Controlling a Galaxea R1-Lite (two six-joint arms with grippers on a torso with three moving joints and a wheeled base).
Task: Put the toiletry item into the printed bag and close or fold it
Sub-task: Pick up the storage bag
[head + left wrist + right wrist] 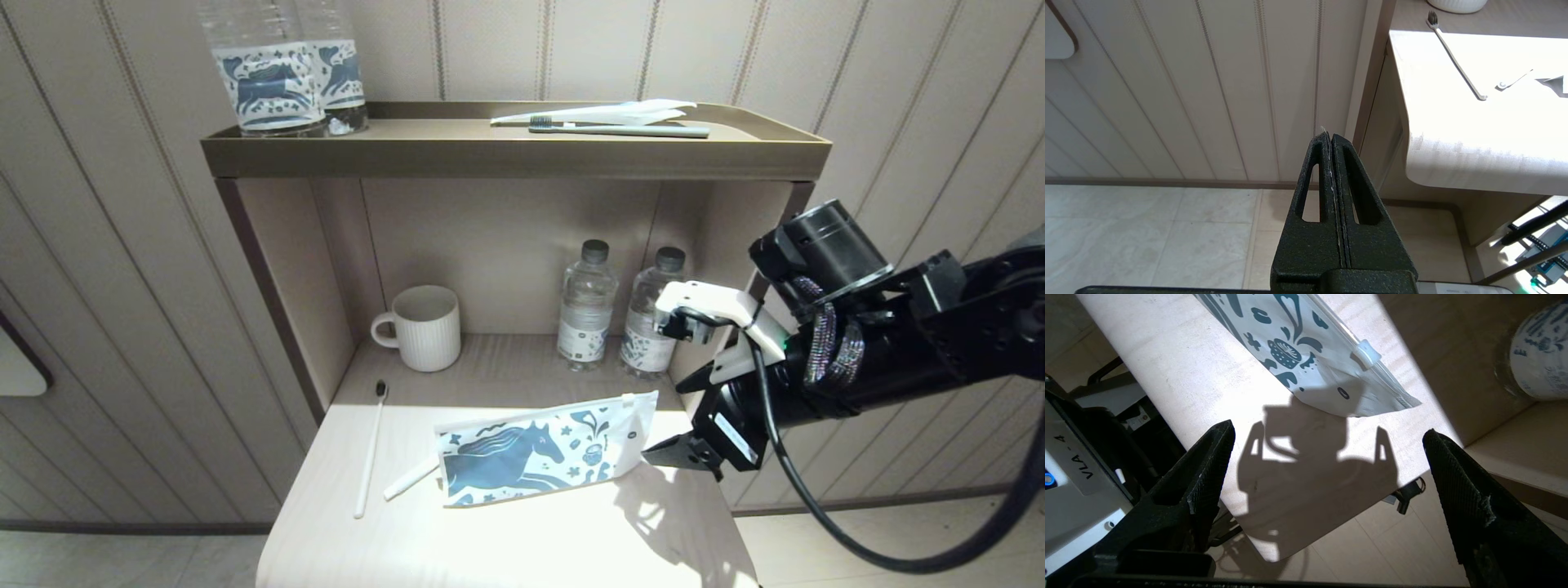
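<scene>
R gripper (682,416) hanging wide open just right of printed bag (543,457) on desk (506,539); toothbrush (369,451) lying apart at left, not in bag. L gripper (1331,141) closed, parked. Advising: pinch the bag's right end to steady it, avoid slider (1368,352)

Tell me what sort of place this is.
Probably a hotel room's amenity nook: water bottles and a mug on a built-in shelf, toothbrushes laid out, a printed toiletry pouch, panelled walls.
</scene>
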